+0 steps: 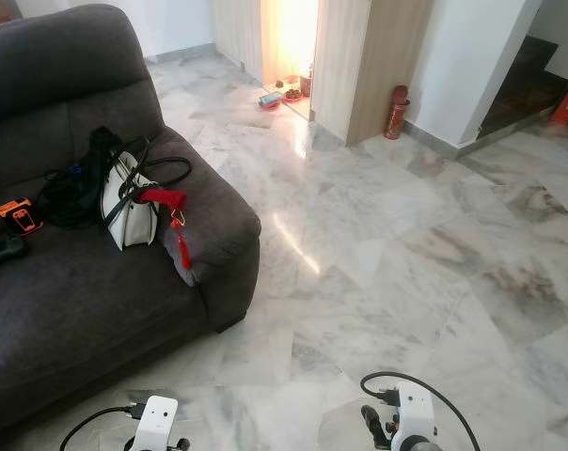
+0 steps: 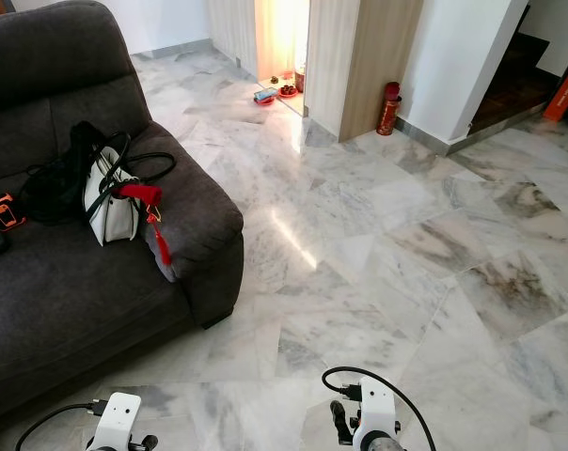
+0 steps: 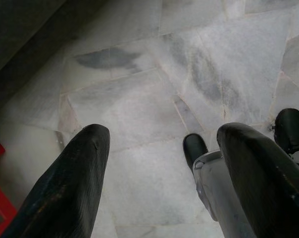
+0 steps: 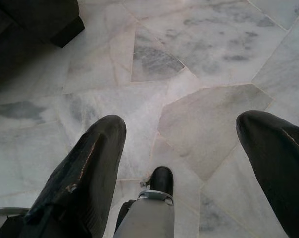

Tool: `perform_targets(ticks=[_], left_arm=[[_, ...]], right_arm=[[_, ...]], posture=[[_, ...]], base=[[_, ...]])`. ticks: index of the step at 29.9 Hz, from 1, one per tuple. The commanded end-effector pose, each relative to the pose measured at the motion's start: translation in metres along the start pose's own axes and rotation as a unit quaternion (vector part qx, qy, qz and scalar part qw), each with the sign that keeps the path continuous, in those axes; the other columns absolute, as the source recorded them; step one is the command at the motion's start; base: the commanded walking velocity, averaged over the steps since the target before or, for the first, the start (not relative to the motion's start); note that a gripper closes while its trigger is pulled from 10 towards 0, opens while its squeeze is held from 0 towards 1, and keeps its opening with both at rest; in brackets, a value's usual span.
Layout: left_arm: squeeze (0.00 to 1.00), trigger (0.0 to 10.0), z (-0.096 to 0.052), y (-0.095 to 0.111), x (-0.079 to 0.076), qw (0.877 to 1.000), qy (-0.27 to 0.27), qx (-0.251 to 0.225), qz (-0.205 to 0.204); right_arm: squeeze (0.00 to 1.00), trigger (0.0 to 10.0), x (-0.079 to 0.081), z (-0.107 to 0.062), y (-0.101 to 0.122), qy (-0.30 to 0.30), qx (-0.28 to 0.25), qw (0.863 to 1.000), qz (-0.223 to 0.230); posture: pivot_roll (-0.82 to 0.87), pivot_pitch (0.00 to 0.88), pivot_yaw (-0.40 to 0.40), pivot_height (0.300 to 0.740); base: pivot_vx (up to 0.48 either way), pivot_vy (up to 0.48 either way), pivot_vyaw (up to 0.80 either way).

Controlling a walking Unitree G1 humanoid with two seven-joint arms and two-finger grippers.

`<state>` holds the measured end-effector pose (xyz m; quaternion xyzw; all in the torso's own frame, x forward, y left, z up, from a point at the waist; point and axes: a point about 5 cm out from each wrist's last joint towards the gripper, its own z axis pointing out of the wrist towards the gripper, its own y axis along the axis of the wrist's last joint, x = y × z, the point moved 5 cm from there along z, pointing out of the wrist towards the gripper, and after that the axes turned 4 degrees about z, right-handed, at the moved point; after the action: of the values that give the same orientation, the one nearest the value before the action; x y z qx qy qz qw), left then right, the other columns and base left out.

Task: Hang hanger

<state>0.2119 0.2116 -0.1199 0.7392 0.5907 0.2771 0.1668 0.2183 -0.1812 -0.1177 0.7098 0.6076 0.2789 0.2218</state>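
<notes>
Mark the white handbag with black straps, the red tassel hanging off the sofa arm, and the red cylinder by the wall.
White handbag with black straps (image 1: 126, 205): left eye view, on its white side panel.
Red tassel (image 1: 181, 252): left eye view, on the hanging fringe.
Red cylinder (image 1: 396, 112): left eye view, mid-body.

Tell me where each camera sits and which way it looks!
Left eye view: on the head, looking forward and down at the sofa, handbag and marble floor; both wrists show low down.
Right eye view: beside it, same scene.
Left wrist view: on the left arm, looking down past the open left gripper at the floor and the robot's foot.
Right wrist view: on the right arm, looking down past the open right gripper.
Both wrist views share floor and feet.
</notes>
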Motion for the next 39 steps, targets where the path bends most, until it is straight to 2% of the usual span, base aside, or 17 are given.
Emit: perform_targets(ticks=[1,20,39], left_arm=[[0.00,10.0,-0.001,-0.005,0.002,1.000,0.004,0.009,-0.003],[0.00,10.0,-0.001,-0.009,0.001,1.000,0.005,0.017,-0.013],[0.00,10.0,-0.001,-0.008,0.002,1.000,0.006,0.015,-0.013]], right_arm=[[0.00,10.0,0.001,0.000,-0.002,0.001,0.005,1.000,-0.002],[0.00,10.0,0.006,-0.003,-0.013,0.016,0.013,1.000,0.006],[0.00,10.0,-0.001,-0.005,-0.019,0.008,0.025,1.000,0.008]], posture=[[0.03,0.000,-0.008,0.740],[0.04,0.000,-0.010,0.740],[0.04,0.000,-0.009,0.740]], base=[[0.000,0.000,0.00],[0.000,0.000,0.00],[0.000,0.000,0.00]])
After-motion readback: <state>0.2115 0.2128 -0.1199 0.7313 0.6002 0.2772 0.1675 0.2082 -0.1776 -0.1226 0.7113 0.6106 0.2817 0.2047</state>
